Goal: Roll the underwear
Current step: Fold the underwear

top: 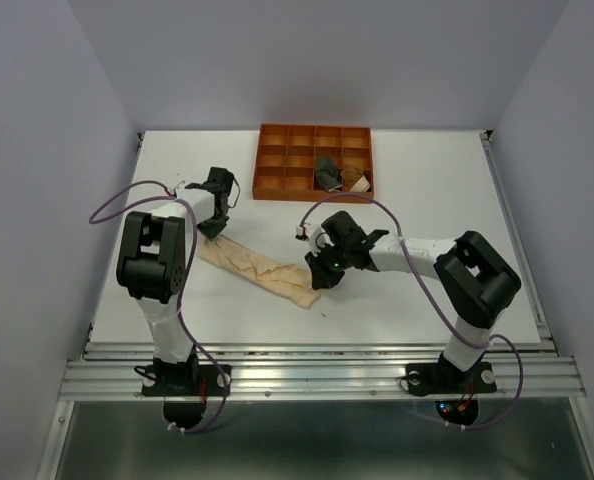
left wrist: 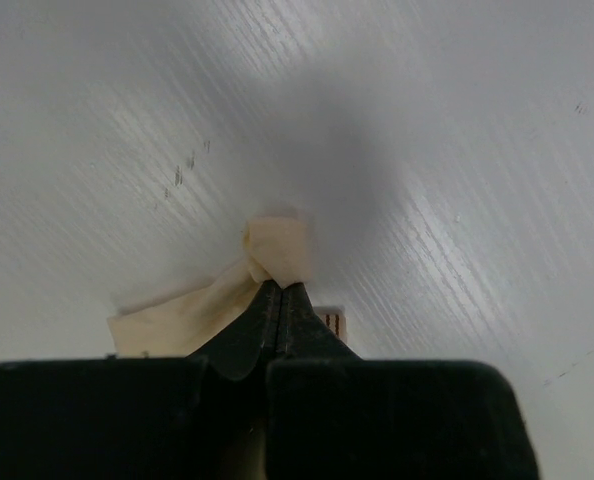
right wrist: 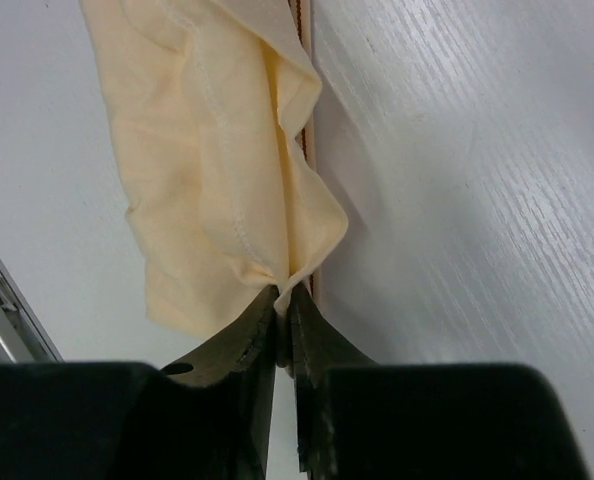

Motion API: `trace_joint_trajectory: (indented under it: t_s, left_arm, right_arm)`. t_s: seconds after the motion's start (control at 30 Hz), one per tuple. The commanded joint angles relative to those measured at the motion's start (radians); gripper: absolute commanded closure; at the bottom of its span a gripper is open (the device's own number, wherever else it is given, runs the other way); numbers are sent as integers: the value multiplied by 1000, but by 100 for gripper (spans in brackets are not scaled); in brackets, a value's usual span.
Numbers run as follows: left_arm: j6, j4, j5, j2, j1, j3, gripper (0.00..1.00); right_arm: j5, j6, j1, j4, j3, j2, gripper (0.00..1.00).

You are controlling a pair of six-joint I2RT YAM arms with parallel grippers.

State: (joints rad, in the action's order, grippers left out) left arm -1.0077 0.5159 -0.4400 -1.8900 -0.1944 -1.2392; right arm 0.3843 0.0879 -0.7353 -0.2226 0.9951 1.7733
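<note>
Peach cloth is nipped in the jaws of the left gripper (left wrist: pixel 279 285), which are pressed fully together on a bunched corner of the pale peach brief (left wrist: pixel 277 245). A small knot of fabric pokes out past the tips, and a bit of the brown-striped waistband shows just beside the right-hand finger. The jaws of the right gripper (right wrist: pixel 284 292) are closed to a thin slit on the garment's other end, where the cloth gathers into folds at the pinch and fans out wider beyond it, a stitched seam running down its length. From above, the brief lies as a long narrow band across the white counter (top: pixel 417 180), stretched on a slant between the two grippers. Its left end is farther back by the left arm and its right end nearer the front edge by the right arm. Well behind it, at the back of the counter, sits the orange-brown compartment tray (top: pixel 258 160). The dark grey-black brief (top: pixel 327 172) and the rust-brown brief (top: pixel 355 180) are tucked into neighbouring cells on the tray's right side.
</note>
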Motion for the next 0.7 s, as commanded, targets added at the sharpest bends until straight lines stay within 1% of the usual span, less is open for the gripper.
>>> trace_joint_trajectory:
  t_s: [0.0,0.07,0.1,0.17,0.2,0.23,0.27,0.3,0.37,0.43,0.47,0.5,0.53,0.6,0.63,0.67]
  left_arm:
    - [41,18,23,-3,3,-2,91]
    - [53,21,20,17,-5,-6,80]
    - [57,26,18,40,-10,-8,73]
    - [64,41,14,64,-16,-14,65]
    - [73,44,14,87,-16,-16,64]
    - [75,49,11,98,-19,-19,63]
    - [72,55,7,109,-19,-26,62]
    - [86,59,9,126,-19,-31,60]
    - [90,79,7,138,-20,-61,59]
    - [100,102,6,154,-20,-83,55]
    - [103,110,-9,158,-20,-104,53]
    - [106,134,-12,164,-22,-118,50]
    - [106,145,-22,169,-22,-130,49]
    - [115,148,-28,187,-22,-146,46]
    - [132,150,-17,193,-22,-157,46]
    - [138,153,-10,198,-23,-163,46]
  right_arm:
    - [-102,-5,-12,-139,-32,25,77]
    - [-107,-17,-12,-136,-20,18,74]
    - [-108,-22,-12,-133,-15,6,70]
    - [-110,-19,-12,-126,-3,-11,69]
    - [-111,-19,-12,-126,2,-20,67]
    - [-114,-19,-12,-126,8,-40,59]
    - [-117,-17,-12,-126,13,-52,54]
    - [-122,-19,-12,-121,22,-64,46]
    - [-124,-27,-12,-119,34,-96,41]
    - [-127,-30,-12,-118,60,-116,28]
    - [-134,-36,-12,-116,68,-136,25]
    - [-142,-37,-12,-115,76,-147,24]
    - [-145,-37,-12,-115,86,-156,19]
    - [-150,-50,-12,-113,96,-185,14]
    - [-150,-53,-12,-113,100,-195,3]
    - [-151,-60,-12,-112,103,-205,0]
